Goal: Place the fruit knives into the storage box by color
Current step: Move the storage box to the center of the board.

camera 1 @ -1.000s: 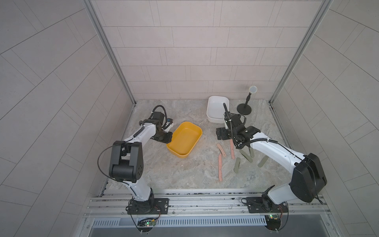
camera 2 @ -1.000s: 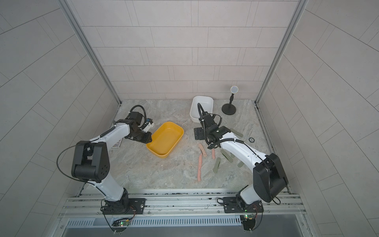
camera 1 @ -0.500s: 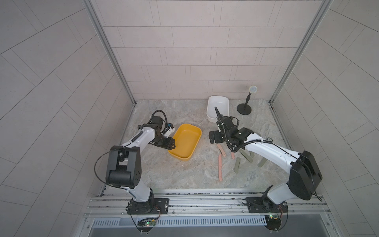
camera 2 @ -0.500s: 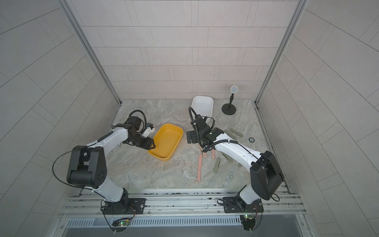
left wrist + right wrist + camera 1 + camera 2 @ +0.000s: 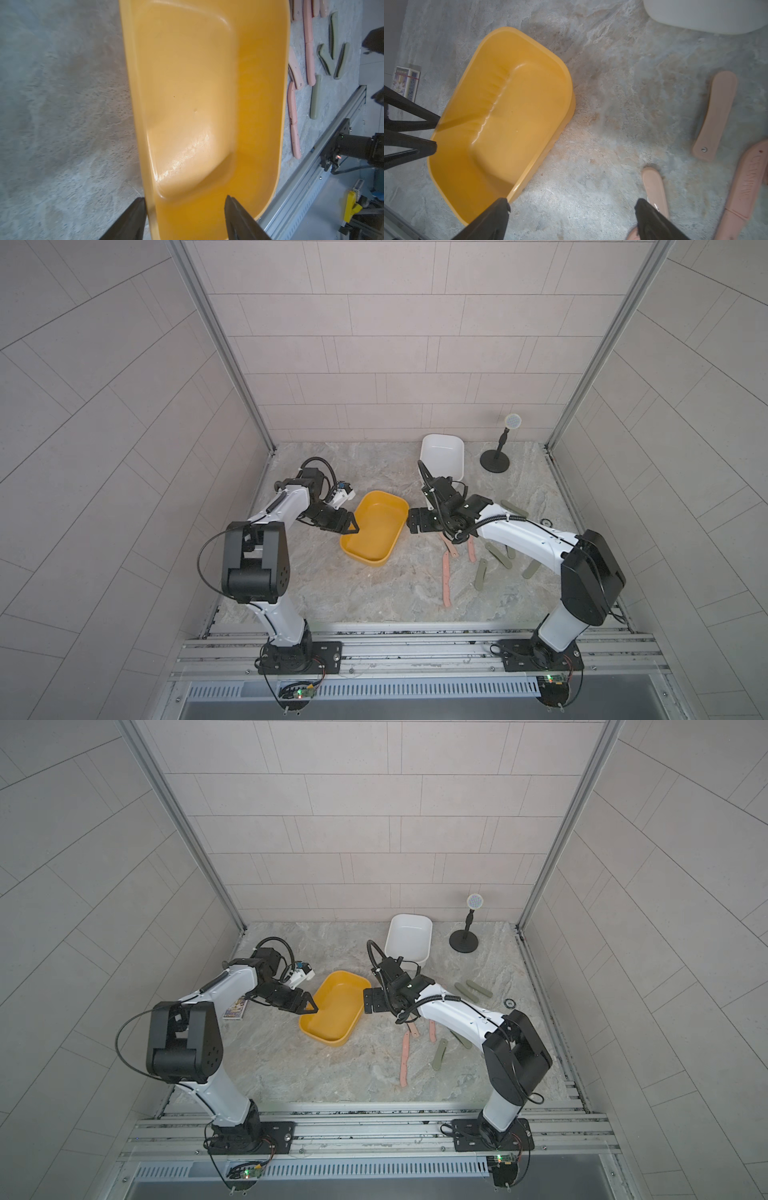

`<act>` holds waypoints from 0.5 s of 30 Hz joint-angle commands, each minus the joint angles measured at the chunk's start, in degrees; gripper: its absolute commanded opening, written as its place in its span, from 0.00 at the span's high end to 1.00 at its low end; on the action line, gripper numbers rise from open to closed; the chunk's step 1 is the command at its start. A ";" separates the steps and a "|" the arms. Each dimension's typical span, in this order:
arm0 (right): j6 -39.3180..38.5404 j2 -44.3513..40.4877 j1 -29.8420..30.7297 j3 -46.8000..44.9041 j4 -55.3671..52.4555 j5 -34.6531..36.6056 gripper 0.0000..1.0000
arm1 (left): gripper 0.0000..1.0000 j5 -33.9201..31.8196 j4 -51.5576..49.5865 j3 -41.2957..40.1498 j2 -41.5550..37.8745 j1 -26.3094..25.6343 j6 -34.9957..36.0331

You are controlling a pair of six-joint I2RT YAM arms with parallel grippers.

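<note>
A: Layout?
B: Stone-look table point(image 5: 374, 601). Yellow tub point(image 5: 376, 526) sits mid-table, skewed. White tub point(image 5: 442, 456) is behind it to the right, near the back wall and apart from it. Black stand point(image 5: 495, 458) just right of the white tub.
A: Grippers?
B: Left gripper point(image 5: 351, 529) is at the yellow tub's left rim, jaws parted and astride it, one finger inside and one outside. It's not clamped and carries nothing. Right gripper point(image 5: 409, 521) is at the tub's right rim, spread wide, nothing between the jaws. In its wrist view one fingertip point(image 5: 500, 209) is at the rim, contact unclear; the other is over a pink knife's end.
A: Knives?
B: All on the table, right of the yellow tub. Pink knives point(image 5: 446, 580) are nearest the tub. Green knives point(image 5: 481, 578) are further right, some partly under the right arm, two behind it.
A: Else?
B: Card box point(image 5: 235, 1007) by the left arm. Small ring point(image 5: 545, 522) near the right wall.
</note>
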 commanded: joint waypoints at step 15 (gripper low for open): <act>2.68 3.17 -0.52 1.71 0.13 -3.62 0.03 | 0.33 8.63 -9.67 -0.72 0.70 -0.10 7.96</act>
